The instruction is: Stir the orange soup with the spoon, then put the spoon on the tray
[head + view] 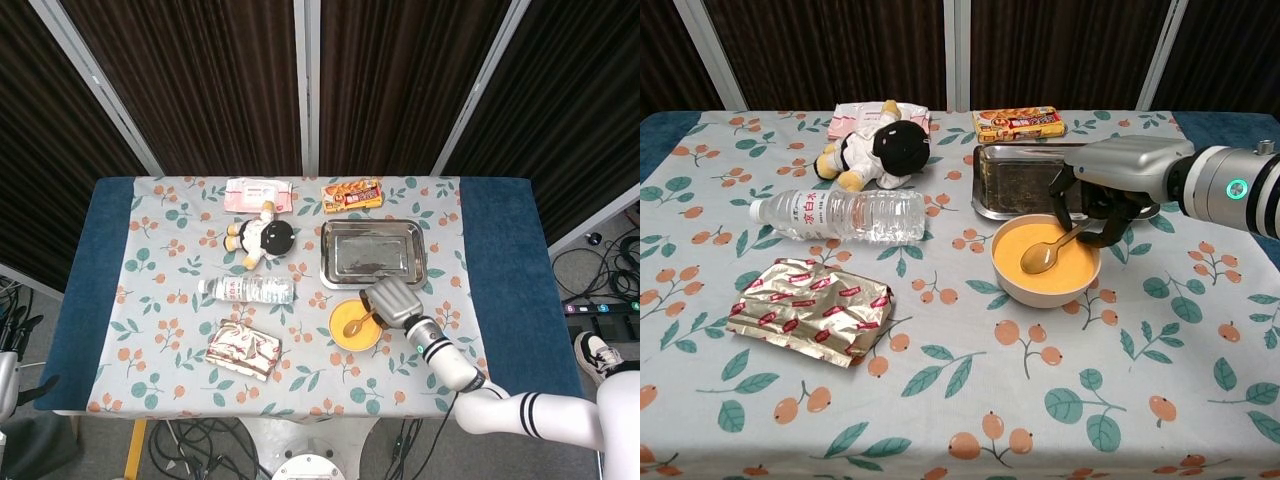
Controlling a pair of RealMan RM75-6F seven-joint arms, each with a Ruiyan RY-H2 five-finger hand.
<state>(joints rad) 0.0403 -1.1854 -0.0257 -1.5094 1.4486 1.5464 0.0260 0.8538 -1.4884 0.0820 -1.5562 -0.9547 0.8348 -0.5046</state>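
A pale bowl of orange soup (1045, 261) (355, 325) stands on the flowered cloth just in front of the metal tray (1018, 181) (372, 252). My right hand (1112, 185) (392, 302) hangs over the bowl's right rim and pinches the handle of a spoon (1050, 250) (357, 323). The spoon's bowl lies in the soup, toward the near middle. The tray holds nothing. My left hand shows at the far left edge of the head view.
To the left lie a water bottle (839, 214) on its side, a foil snack pack (809, 309) and a plush doll (871, 152). A pink packet (855, 121) and an orange snack box (1018, 124) sit along the far edge.
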